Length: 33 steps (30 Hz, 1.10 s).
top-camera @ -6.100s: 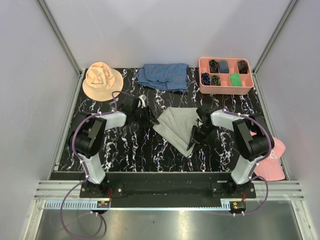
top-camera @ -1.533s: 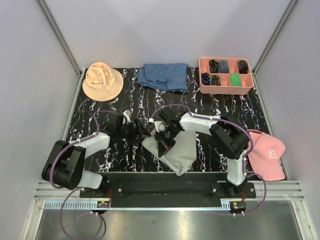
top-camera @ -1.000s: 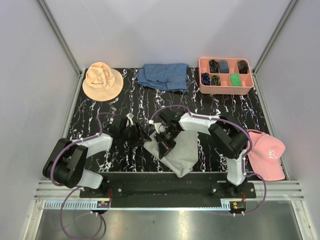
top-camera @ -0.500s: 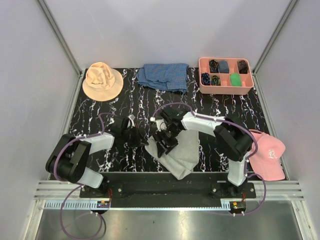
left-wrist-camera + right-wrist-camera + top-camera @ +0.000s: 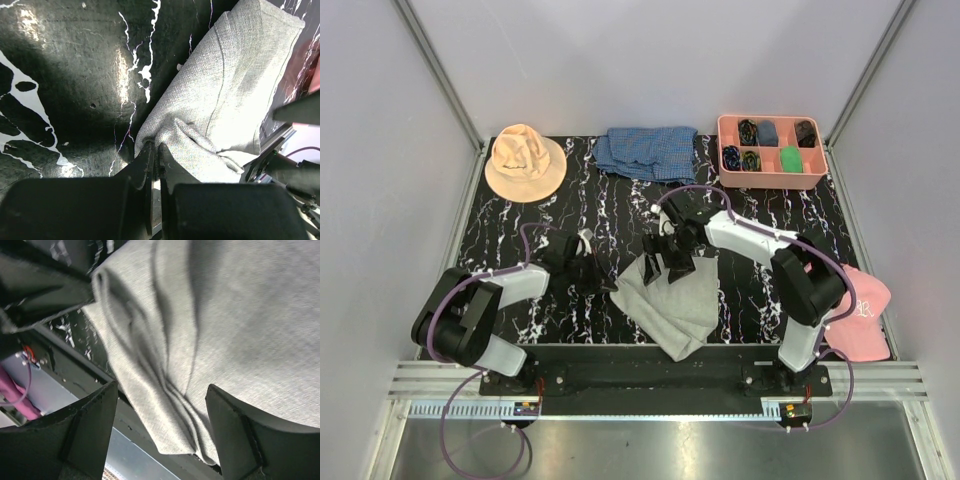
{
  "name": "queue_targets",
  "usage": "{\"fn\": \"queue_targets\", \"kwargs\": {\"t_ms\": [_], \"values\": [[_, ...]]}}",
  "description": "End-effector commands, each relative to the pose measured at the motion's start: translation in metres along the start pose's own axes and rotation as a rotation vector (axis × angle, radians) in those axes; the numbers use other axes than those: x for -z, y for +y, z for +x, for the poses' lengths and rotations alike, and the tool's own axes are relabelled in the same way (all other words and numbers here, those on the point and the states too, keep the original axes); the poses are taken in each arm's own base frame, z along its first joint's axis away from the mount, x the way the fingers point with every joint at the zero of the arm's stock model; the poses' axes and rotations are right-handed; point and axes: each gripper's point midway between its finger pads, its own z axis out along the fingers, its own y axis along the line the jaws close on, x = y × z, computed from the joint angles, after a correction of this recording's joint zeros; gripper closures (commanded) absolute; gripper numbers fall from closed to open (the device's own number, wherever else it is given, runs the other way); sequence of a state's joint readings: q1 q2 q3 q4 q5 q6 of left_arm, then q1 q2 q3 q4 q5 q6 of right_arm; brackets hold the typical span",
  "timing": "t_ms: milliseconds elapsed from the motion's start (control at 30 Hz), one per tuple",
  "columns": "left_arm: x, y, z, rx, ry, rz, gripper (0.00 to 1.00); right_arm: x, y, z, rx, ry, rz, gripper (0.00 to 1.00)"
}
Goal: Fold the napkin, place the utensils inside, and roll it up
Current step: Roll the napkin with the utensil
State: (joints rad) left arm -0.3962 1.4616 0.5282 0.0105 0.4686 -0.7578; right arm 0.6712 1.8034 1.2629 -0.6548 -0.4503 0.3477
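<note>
Hard to read from above: the left gripper (image 5: 606, 286) is a dark lump against the black marbled table (image 5: 520, 225), and its fingertips are lost at the left corner of the napkin (image 5: 672, 305). The left wrist camera settles it. There the left gripper (image 5: 156, 150) has both fingers (image 5: 145, 167) pressed together on a raised ridge of the napkin (image 5: 230, 95), pinching the cloth at its near-left edge. The gripper's own fingers block the bottom of that view.

The napkin is a folded light-grey wedge, lying near the front edge of the table between the two arms. What sits inside the folds cannot be seen.

The right gripper (image 5: 667, 267) hovers over the napkin's far edge, partly covering it. From the right wrist, the right gripper (image 5: 161, 387) has its fingers (image 5: 92, 427) spread wide, with creased napkin (image 5: 240, 310) showing in the gap and nothing between them. The dark shape at the top left of that view is too close to make out.

The left arm lies low, reaching right from its near-left base. The right arm bends high and leans left from its near-right base, hiding part of the pink cap (image 5: 860, 305). At the far edge sit an orange bucket hat (image 5: 524, 160), a blue checked cloth (image 5: 648, 152) and a pink tray (image 5: 724, 140).
</note>
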Motion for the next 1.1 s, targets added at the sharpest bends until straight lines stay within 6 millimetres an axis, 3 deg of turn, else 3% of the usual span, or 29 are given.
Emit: {"fn": "queue_targets", "kwargs": {"t_ms": [0, 233, 433, 733, 867, 933, 967, 1000, 1067], "values": [[0.006, -0.010, 0.001, -0.059, 0.016, 0.017, 1.00, -0.009, -0.023, -0.008, -0.107, -0.004, 0.047, 0.20], [0.010, -0.010, -0.002, -0.076, 0.000, -0.007, 1.00, -0.038, -0.059, -0.014, -0.129, 0.025, 0.123, 0.21], [0.011, -0.004, -0.004, -0.062, -0.014, -0.045, 1.00, -0.058, -0.080, -0.030, -0.134, 0.014, 0.173, 0.21], [0.015, 0.000, -0.009, -0.011, -0.061, -0.086, 1.00, -0.060, -0.082, -0.074, -0.076, -0.066, 0.193, 0.21], [0.018, -0.002, -0.015, -0.001, -0.091, -0.093, 1.00, -0.037, -0.063, -0.086, -0.019, -0.118, 0.148, 0.21], [0.018, -0.003, -0.017, 0.002, -0.093, -0.098, 1.00, -0.007, -0.042, -0.093, 0.039, -0.192, 0.124, 0.22], [0.018, -0.003, -0.017, 0.001, -0.091, -0.100, 1.00, 0.001, -0.040, -0.088, 0.057, -0.203, 0.126, 0.21], [0.018, -0.002, -0.016, 0.002, -0.082, -0.110, 1.00, 0.025, -0.024, -0.090, 0.112, -0.256, 0.108, 0.21], [0.019, -0.004, -0.020, -0.010, -0.085, -0.114, 1.00, 0.034, -0.013, -0.072, 0.162, -0.256, 0.094, 0.20]]}}
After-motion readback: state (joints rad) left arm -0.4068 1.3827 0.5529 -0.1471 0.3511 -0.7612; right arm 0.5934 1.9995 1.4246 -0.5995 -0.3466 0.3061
